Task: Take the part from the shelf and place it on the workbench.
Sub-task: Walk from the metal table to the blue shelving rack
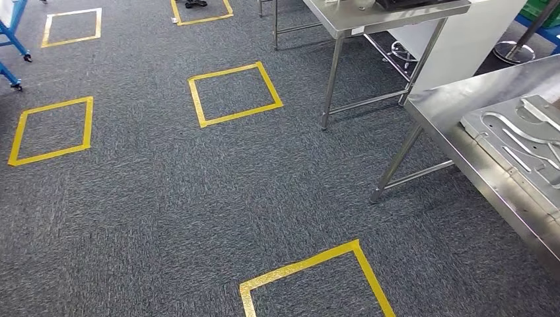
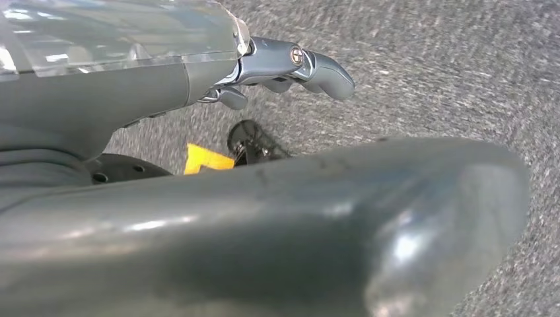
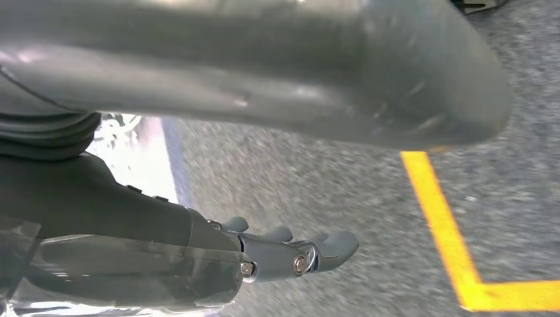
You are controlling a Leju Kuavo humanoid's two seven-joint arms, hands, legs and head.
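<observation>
A steel workbench [image 1: 455,105] comes in at the right of the head view. On it lies a flat grey metal part [image 1: 522,135] with curved ribs and cut-outs, partly cut off by the picture's edge. My left hand [image 2: 218,191] hangs over the grey carpet with its fingers [image 2: 297,63] stretched out and nothing in them. My right hand [image 3: 132,218] hangs the same way over the carpet, its fingers [image 3: 297,254] straight and apart from the thick thumb, holding nothing.
A second steel table [image 1: 389,20] stands further back, with a white cabinet [image 1: 469,46] behind it. Yellow tape squares [image 1: 234,94] [image 1: 317,277] [image 1: 51,130] mark the grey carpet. A blue wheeled frame [image 1: 10,39] stands at the far left.
</observation>
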